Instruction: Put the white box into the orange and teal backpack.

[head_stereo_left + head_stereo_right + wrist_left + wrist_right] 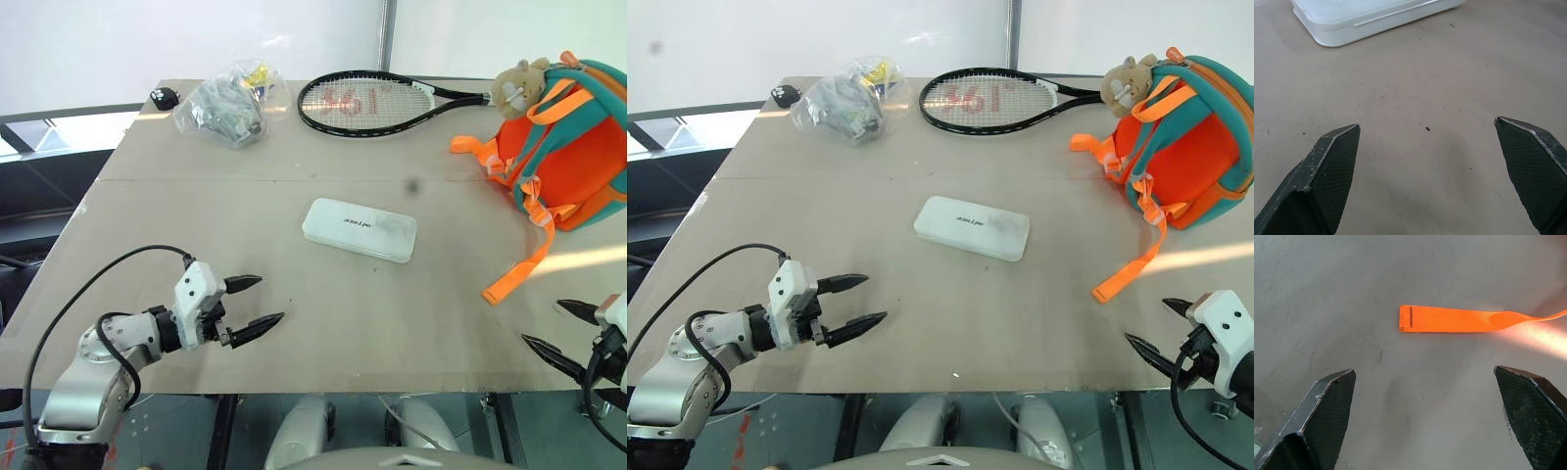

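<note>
Bare tan table [294, 294] runs under both arms. Near its front edge the left gripper [257, 302] and the right gripper [560, 326] hover with fingers spread wide, grasping nothing. Farther in, at mid-table, lies the white box [360, 229], flat and untouched. Beyond it to the right stands the orange and teal backpack [568, 147], one orange strap [1459, 319] trailing toward the right gripper.

Beige rectangular wooden table [294, 323] | black tennis racket with red-marked strings [367, 102]: flat along far edge | clear crumpled plastic bag of grey items [227, 103]: near far-left corner | small black object [163, 96]: beside bag, at far-left corner
</note>
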